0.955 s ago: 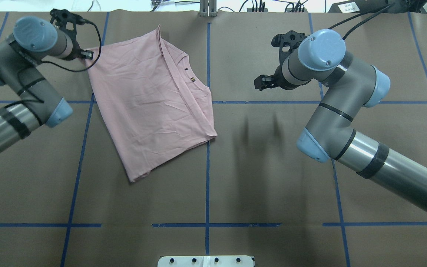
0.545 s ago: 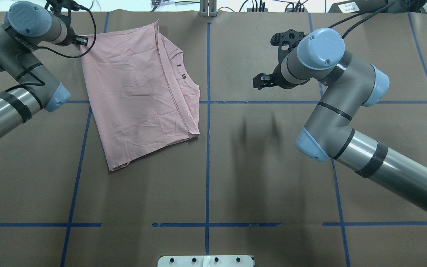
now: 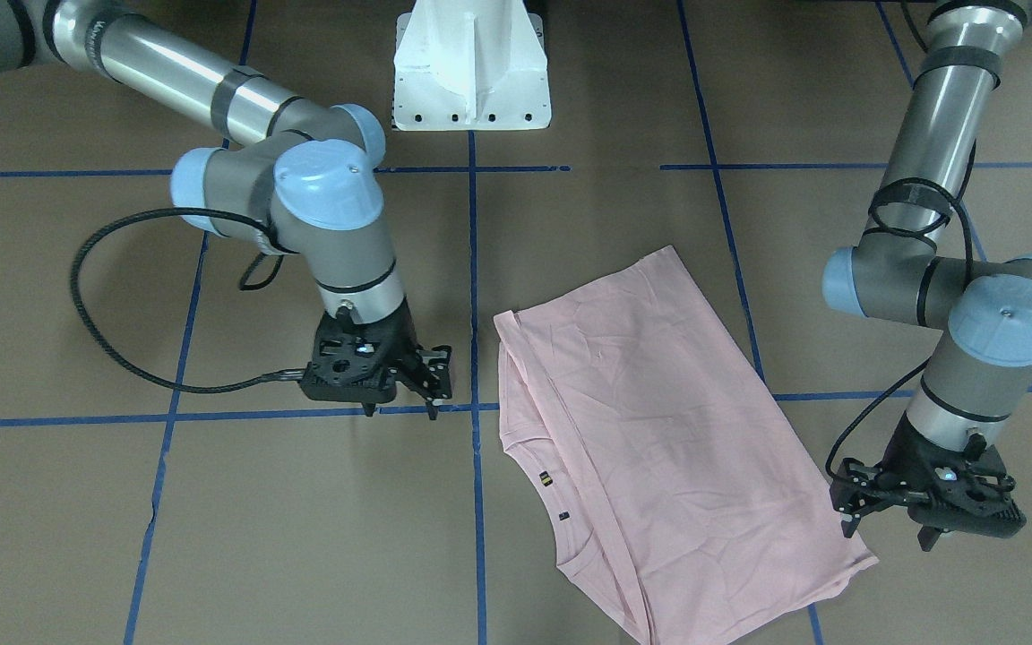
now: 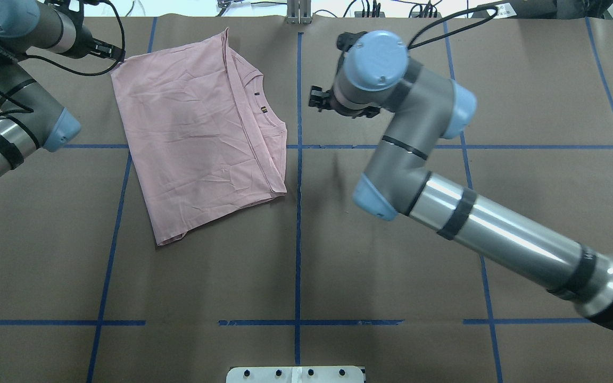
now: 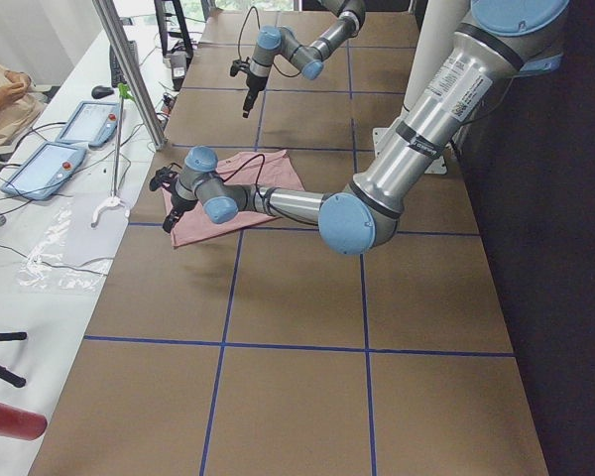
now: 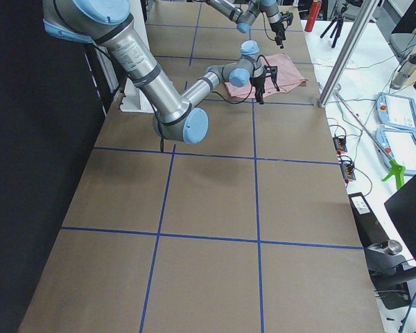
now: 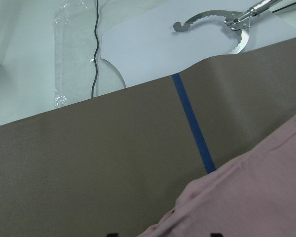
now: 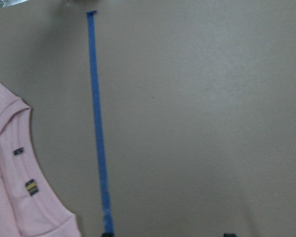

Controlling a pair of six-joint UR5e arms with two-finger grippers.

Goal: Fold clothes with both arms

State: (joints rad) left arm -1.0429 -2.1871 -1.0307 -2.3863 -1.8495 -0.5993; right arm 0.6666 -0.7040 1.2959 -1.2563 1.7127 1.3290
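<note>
Wide-jawed and holding nothing, the left gripper (image 3: 885, 534) hangs just over the far left corner of the T-shirt (image 4: 195, 133). Its wrist view shows the pink edge lying between the two fingertips, and I cannot tell whether they touch the cloth. The right gripper (image 3: 401, 410) is also spread open and empty. It points down at bare table (image 4: 391, 266) just right of the centre blue tape line (image 4: 298, 213), near the shirt but apart from it. The T-shirt lies folded and flat on the brown table, left of that centre line in the overhead view and close to the far edge. Its ribbed collar (image 4: 277, 121) faces the line, with two small tags beside it. The white pedestal base (image 3: 471, 72) stands at the robot's side of the table
</note>
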